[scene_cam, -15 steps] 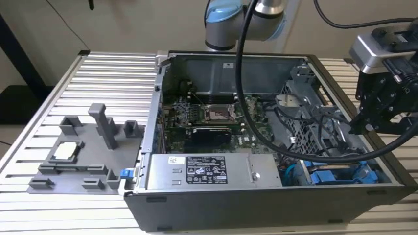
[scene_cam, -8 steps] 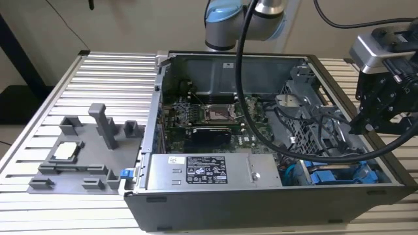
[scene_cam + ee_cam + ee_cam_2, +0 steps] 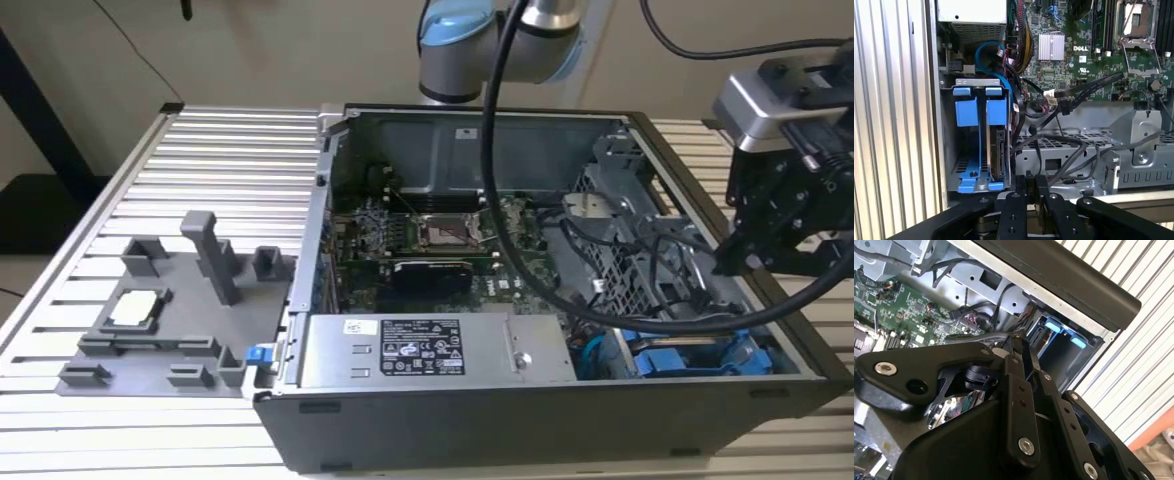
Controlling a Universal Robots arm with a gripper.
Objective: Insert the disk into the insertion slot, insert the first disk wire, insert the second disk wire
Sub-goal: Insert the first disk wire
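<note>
There, black cables [image 3: 1074, 142] over the perforated cage [image 3: 1104, 134] — beside the disk [image 3: 999, 150].

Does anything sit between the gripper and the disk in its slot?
Loose black cables hang right beside the disk, alongside the insertion slot. Between the gripper and the disk itself, nothing visible blocks the way.

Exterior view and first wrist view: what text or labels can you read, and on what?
Power-supply box label: dense print and symbols, too small to read.
Motherboard: white maker's lettering beside the heatsink, not quoted here; other markings too small to read.
Disk: seen edge-on, no print readable.
</note>
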